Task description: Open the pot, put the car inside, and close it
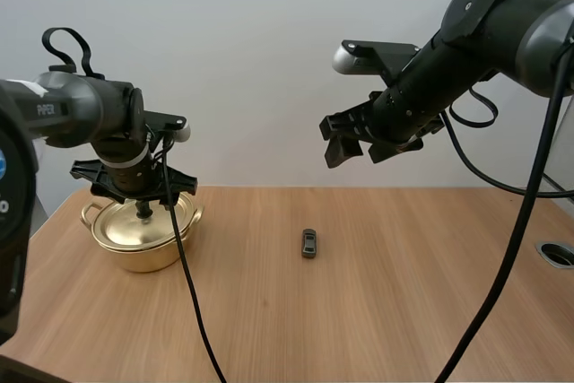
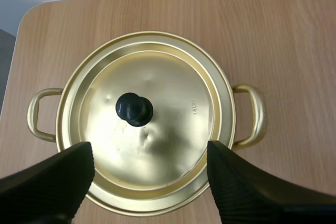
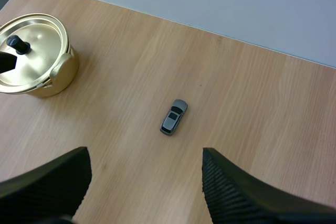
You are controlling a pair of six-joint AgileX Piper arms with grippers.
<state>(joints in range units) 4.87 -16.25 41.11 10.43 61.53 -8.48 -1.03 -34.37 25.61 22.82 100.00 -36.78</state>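
**Open fingers above a lidded pot; toy car alone on the counter**

Ribbed black fingers (image 2: pixel 52 182) of the left end effector (image 2: pixel 149 150) stood wide apart, their inner faces turned to each other and nothing between them. They hung over the near edge of the gold lid (image 2: pixel 157 77), one to either side. The lid's black knob (image 2: pixel 134 109) lay beyond the gap between them, ungripped. Seen from the high camera, this end effector pointed down at a slant over the pot (image 1: pixel 148 256), close above the knob. Whether any part of it touched the knob could not be told. The lid sat closed and level on the pot. A looped handle (image 2: pixel 39 114) stuck out from each side of the pot. The pot stood on the wooden counter (image 1: pixel 377 311) toward its far left, near a rounded corner.

Fingers (image 3: pixel 236 192) of the right end effector (image 3: pixel 146 156) were likewise spread wide and empty. That end effector was raised high above the counter and angled down toward the middle of the surface. Below it, and well apart from it, lay the small grey toy car (image 3: pixel 174 117), right way up on bare wood. The car was about mid-counter, well to the right of the pot. From the right wrist camera the pot showed beyond the car, with a dark fingertip of the left end effector over its lid beside the knob.
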